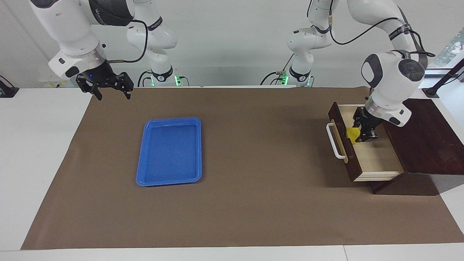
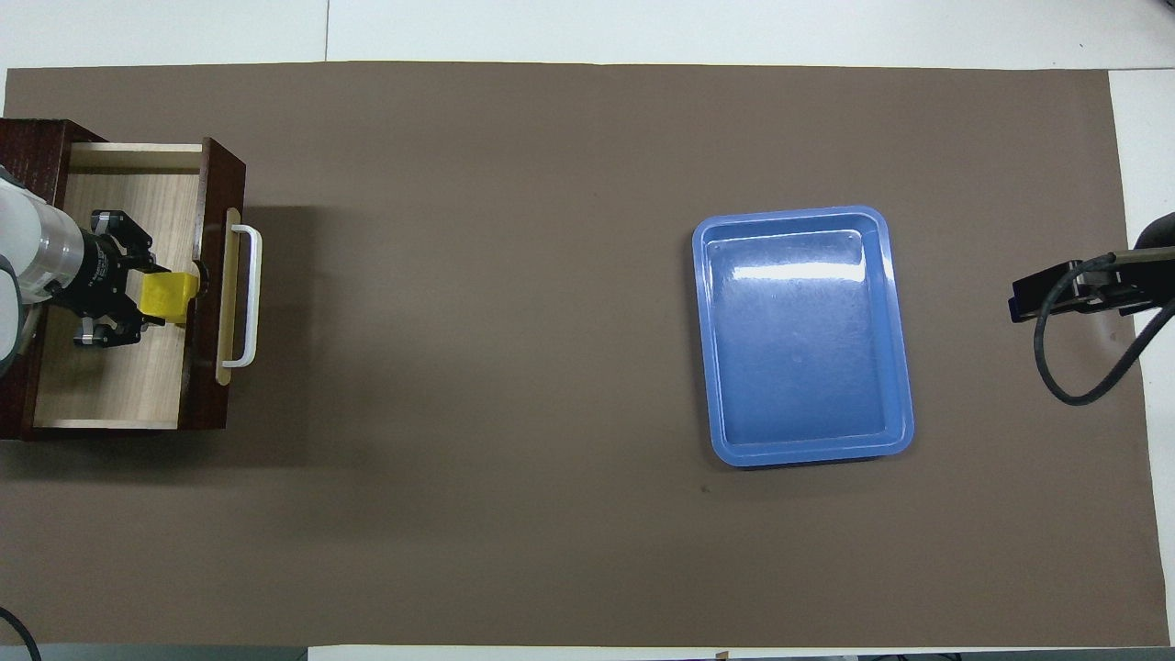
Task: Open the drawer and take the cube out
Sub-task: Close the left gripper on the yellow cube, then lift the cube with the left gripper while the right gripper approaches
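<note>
**Left gripper closing around the cube in the open drawer**

At the right arm's end of the table, the right gripper (image 1: 110, 87) is hanging in the air over the edge of the brown mat (image 1: 253, 145), its fingers spread apart and holding nothing; that arm is waiting. Nearer the middle, a blue tray (image 1: 169, 151) is lying on the mat. Toward the left arm's end, the drawer (image 1: 377, 159) is standing pulled out of its dark box (image 1: 427, 141). Inside it, the left gripper (image 1: 362, 133) is reaching down, its fingers sitting on either side of the cube (image 1: 351, 134), which is resting against the drawer's front panel; they are pressing it.
</note>
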### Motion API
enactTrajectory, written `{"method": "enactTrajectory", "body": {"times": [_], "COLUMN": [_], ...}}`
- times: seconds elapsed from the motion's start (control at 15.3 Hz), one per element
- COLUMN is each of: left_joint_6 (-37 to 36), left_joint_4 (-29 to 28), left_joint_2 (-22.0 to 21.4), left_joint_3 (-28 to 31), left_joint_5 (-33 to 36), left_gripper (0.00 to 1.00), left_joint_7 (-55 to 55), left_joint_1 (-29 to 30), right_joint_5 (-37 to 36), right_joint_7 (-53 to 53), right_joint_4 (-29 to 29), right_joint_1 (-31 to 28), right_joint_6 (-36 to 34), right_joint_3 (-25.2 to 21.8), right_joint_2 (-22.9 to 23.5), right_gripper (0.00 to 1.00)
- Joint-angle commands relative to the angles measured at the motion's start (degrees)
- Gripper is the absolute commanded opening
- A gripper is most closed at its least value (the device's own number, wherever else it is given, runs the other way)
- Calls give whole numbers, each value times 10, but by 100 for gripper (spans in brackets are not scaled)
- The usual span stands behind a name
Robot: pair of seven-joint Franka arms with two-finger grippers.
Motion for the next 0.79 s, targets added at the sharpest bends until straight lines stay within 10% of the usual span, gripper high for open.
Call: {"method": "enactTrajectory", "body": {"times": [0.0,0.2,0.72], "left_joint_6": [-118,-231,-203], "left_joint_4": [142,260,258], "left_joint_2": [43,91,93], "left_joint_3": [1,3,1], "left_joint_5": [8,10,6], "left_gripper": [0,0,0], "left_joint_7": [-8,-29,-219], "left_joint_1": [-15,-57,-208], "right_joint_5": [9,9,46], "right_joint_7": [7,6,13], "right_joint_4": [-10,-10,-28], "right_joint_1": [-3,-3,2], "right_joint_6": [4,4,8], "right_joint_3": [3,3,4], "right_joint_2": [-10,-10,-16], "right_gripper": [100,100,100]}}
